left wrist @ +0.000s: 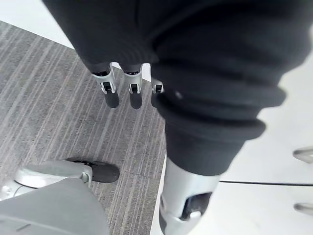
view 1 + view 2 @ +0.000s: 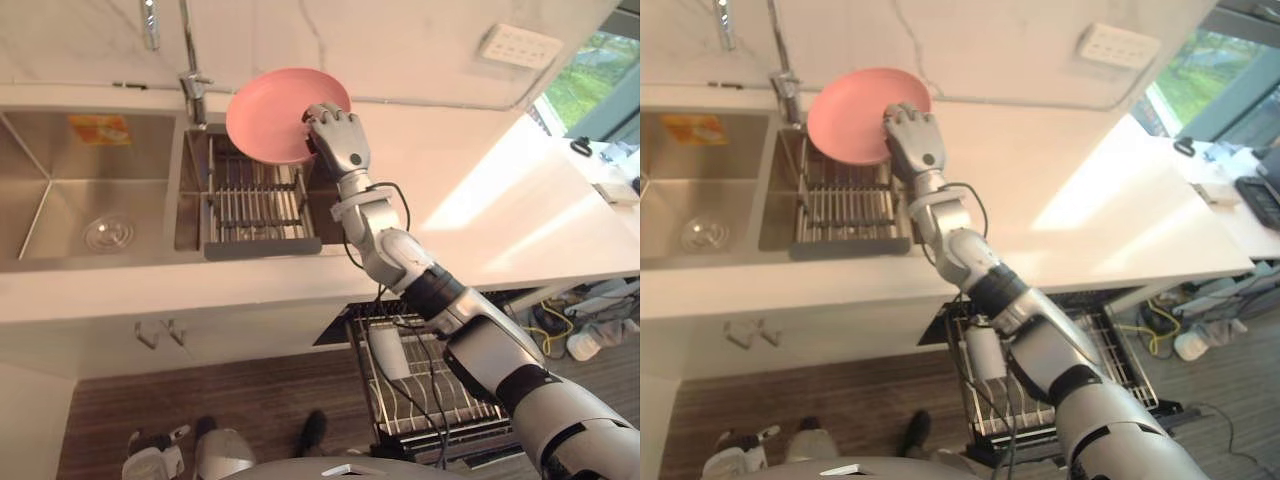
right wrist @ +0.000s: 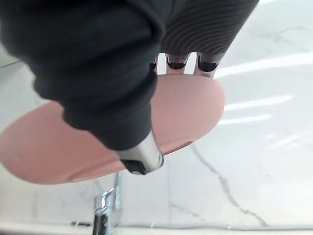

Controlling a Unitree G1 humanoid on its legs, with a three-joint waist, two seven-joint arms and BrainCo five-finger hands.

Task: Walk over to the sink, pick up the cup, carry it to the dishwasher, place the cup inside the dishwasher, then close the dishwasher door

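The right hand (image 2: 336, 138) is clamping on a pink plate (image 2: 268, 115), a plate rather than the cup the task names. The right wrist view shows the thumb pressing one face near the rim while the fingers (image 3: 177, 62) are curling behind the other. The plate is tilting and reaching out from the hand toward the faucet (image 2: 195, 85), which is standing just beside its far edge. Directly beneath the hand, a dish rack (image 2: 255, 200) is sitting in the sink basin. The open dishwasher's pulled-out rack (image 2: 425, 405) is lying well back from the hand, below the tabletop (image 2: 480, 200) and under the arm.

The grip is looking like the weak point. Because it is catching only the rim, most of the plate is hanging to one side, so a quick turn could be making it pivot or slide out over the sink. Swinging toward the faucet risks a knock. Lowering past the tabletop's edge could be clipping the plate against it or the dishwasher's wires.

The left hand (image 1: 131, 94) is hanging above the floor, fingers relaxed and holding nothing.
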